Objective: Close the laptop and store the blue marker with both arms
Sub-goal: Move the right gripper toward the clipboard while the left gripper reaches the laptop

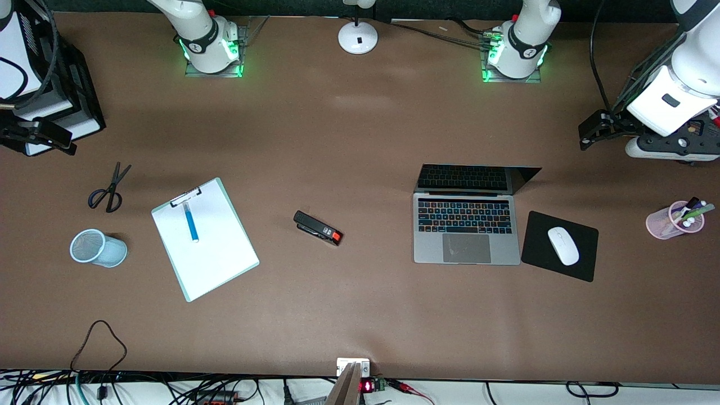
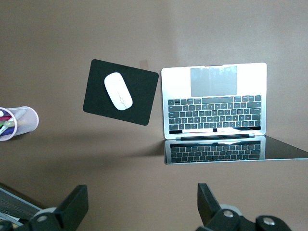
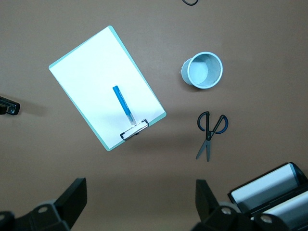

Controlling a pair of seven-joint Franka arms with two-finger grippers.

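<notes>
1. The left gripper point(image 2: 139, 207) hangs high over the brown table point(image 1: 360, 124), its two black fingers spread wide with nothing between them; from its wrist view the open laptop point(image 2: 214, 113) lies below.
2. The right gripper point(image 3: 139, 207) hangs over the table as well, fingers just as far apart and empty, with the clipboard point(image 3: 107, 86) in its wrist view.
3. Taking the laptop point(image 1: 467, 216) as the landmark: its lid stands open, screen dark, keys lit, roughly in front of the left arm's base.
4. Just beside it, toward the left arm's end of the table, a white mouse point(image 1: 563, 246) sits on a black mouse pad point(image 1: 585, 264); farther that way stands a pink cup of pens point(image 1: 674, 220).
5. Toward the right arm's end from the laptop lies a black stapler point(image 1: 318, 228), then the clipboard point(image 1: 205, 239) with the blue marker point(image 1: 190, 221) lying on its white sheet, just below the clip.
6. Well past the clipboard from the laptop are black scissors point(image 1: 108, 190) and a pale blue mesh cup point(image 1: 97, 248) standing upright.
7. A white lamp base point(image 1: 358, 36) stands between the two arm bases.
</notes>
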